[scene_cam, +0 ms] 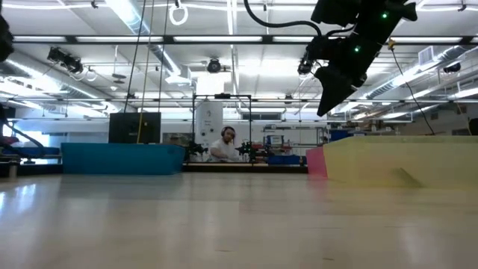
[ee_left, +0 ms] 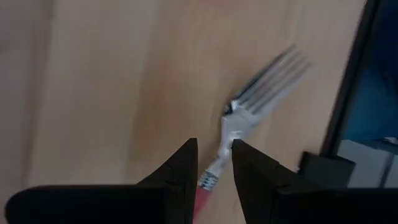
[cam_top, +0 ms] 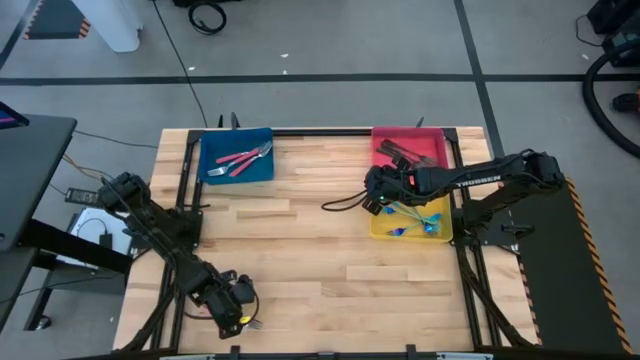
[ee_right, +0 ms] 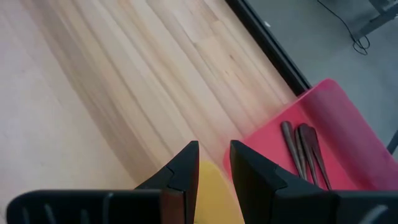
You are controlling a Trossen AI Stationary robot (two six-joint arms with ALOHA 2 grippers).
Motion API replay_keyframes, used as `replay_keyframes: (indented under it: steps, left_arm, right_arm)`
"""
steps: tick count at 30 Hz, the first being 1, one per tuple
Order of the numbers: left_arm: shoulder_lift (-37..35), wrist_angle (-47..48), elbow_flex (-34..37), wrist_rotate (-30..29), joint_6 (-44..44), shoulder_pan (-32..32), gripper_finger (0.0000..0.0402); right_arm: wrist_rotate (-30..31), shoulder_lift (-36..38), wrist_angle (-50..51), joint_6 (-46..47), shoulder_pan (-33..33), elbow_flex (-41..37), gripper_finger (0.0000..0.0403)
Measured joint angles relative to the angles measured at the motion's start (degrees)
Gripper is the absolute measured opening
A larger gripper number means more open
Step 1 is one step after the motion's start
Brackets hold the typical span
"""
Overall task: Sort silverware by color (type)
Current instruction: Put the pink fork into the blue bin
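My left gripper (cam_top: 240, 312) hovers near the table's near-left corner, part open above a red-handled fork (ee_left: 249, 118) whose silver tines point away from the fingers. My right gripper (cam_top: 375, 196) hangs over the left edge of the yellow tray (cam_top: 432, 236), part open and holding nothing; it shows raised above the table in the low view (scene_cam: 328, 104). Light blue-handled forks (cam_top: 412, 219) lie in the yellow tray. Red-handled forks (cam_top: 240, 159) lie in the blue tray (cam_top: 214, 148). Dark metal forks (ee_right: 301, 152) lie in the red tray (cam_top: 388, 135). My left gripper holds its two fingers apart above the fork at the top of the red handle (ee_left: 207, 182), just below the silver neck. The fork lies on the table beneath the fingers.
Bare wooden table (cam_top: 300, 240) spreads between the trays and the near edge. A black frame rail (cam_top: 180, 190) runs along the table's left side, another (cam_top: 462, 250) along the right. In the room beyond, a person (scene_cam: 224, 143) sits at a desk.
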State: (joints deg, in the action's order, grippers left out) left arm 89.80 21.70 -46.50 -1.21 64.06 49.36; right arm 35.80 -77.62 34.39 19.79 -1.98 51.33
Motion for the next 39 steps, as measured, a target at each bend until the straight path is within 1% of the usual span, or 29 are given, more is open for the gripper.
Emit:
replay_keyframes:
  steps: [6, 14, 25, 31, 34, 39]
  left_arm:
    - [0.0, -0.13, 0.0, 0.03, 1.78, 2.29, 0.0098]
    - [0.21, -0.18, 0.0, -0.02, 1.53, 2.65, 0.0098]
    - [4.78, -3.04, -0.07, 0.02, 1.27, 2.62, 0.0098]
    - [5.6, -0.16, -0.29, 0.56, 1.26, 2.6, 0.0097]
    - [5.62, 0.79, -0.31, 0.1, 0.11, 2.35, 0.0089]
    - [7.24, 2.06, -0.46, 0.28, -0.41, 1.15, 0.0058]
  right_arm:
    - [0.16, 0.02, -0.02, 0.0, 0.0, 0.0, 0.0099]
    - [0.14, 0.02, -0.03, 0.0, 0.0, 0.0, 0.0099]
    - [0.14, 0.02, -0.04, 0.0, 0.0, 0.0, 0.0099]
    - [0.14, 0.02, -0.12, 0.02, 0.0, 0.0, 0.0099]
    - [0.14, 0.02, -0.25, 0.02, 0.0, 0.0, 0.0099]
    - [0.14, 0.02, -0.42, 0.0, 0.0, 0.0, 0.0099]
